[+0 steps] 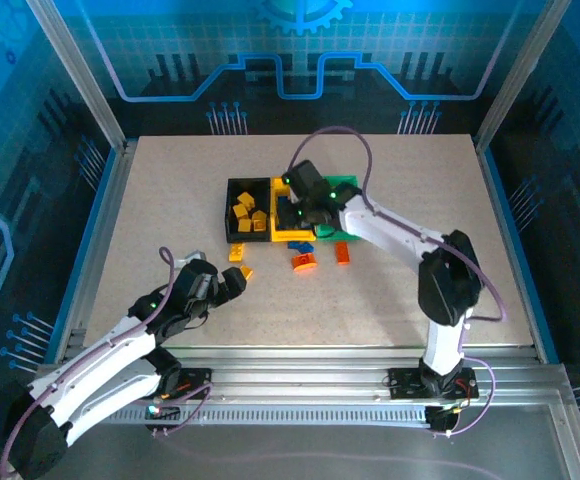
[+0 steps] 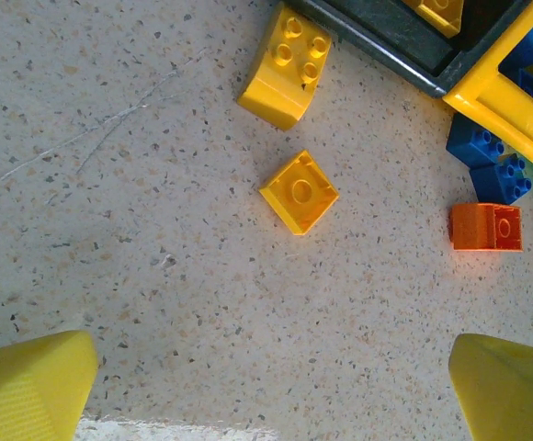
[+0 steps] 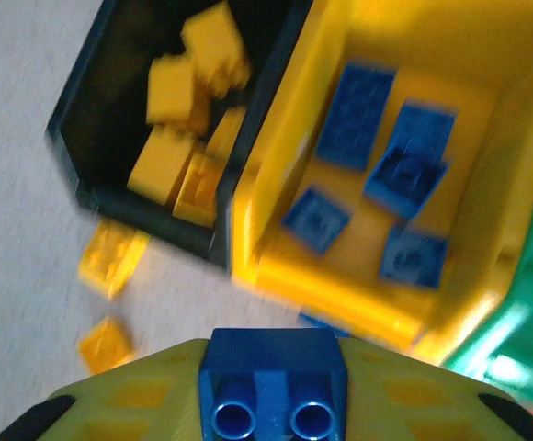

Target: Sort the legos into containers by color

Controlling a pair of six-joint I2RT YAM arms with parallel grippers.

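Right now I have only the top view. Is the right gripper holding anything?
Observer: Yes. The right wrist view shows the right gripper shut on a blue lego, studs toward the camera.
Reviewer: What lies in the yellow bin?
Observer: The yellow bin holds several blue legos on its floor, and no other color that I can see.
Reviewer: And the left gripper?
Observer: The left gripper is open and holds nothing. A small yellow lego lies on the table ahead of its fingers.
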